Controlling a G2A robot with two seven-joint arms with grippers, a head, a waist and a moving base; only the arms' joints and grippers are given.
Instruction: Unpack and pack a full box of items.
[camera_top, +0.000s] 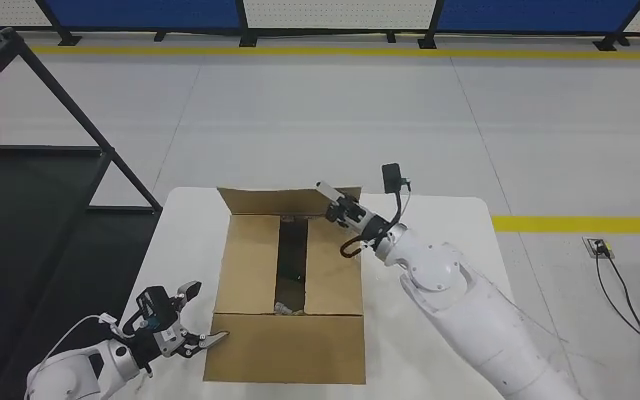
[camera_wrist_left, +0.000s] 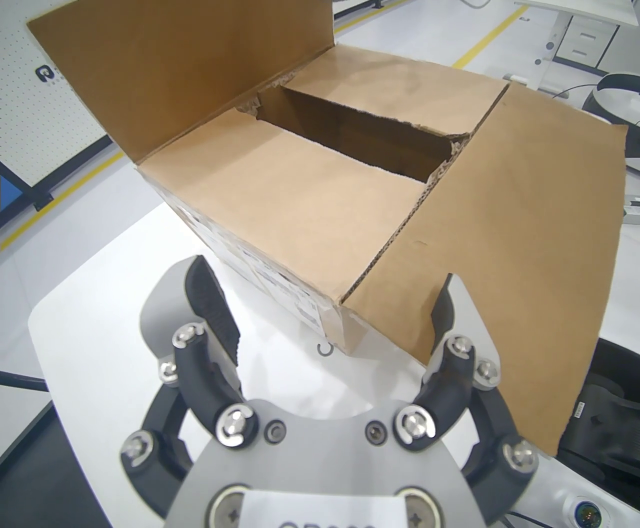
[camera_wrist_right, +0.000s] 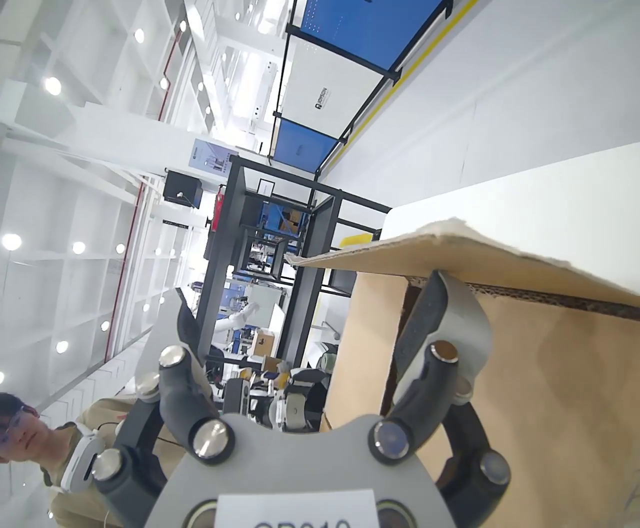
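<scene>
Beside the left claw (camera_wrist_left: 325, 280) stands the box (camera_wrist_left: 295, 200).

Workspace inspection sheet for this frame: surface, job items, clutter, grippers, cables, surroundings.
Surface: white table.
Job's things: cardboard box mid-table; far flap raised, near flap folded out, side flaps lying in with a gap; contents too dark to tell.
Clutter: nothing seen.
Grippers: left gripper open by the box's near corner; right gripper open, one finger at the far flap's edge.
Cables: floor socket with a cable, beside the table.
Surroundings: black frame, blue panels, yellow floor line.
</scene>
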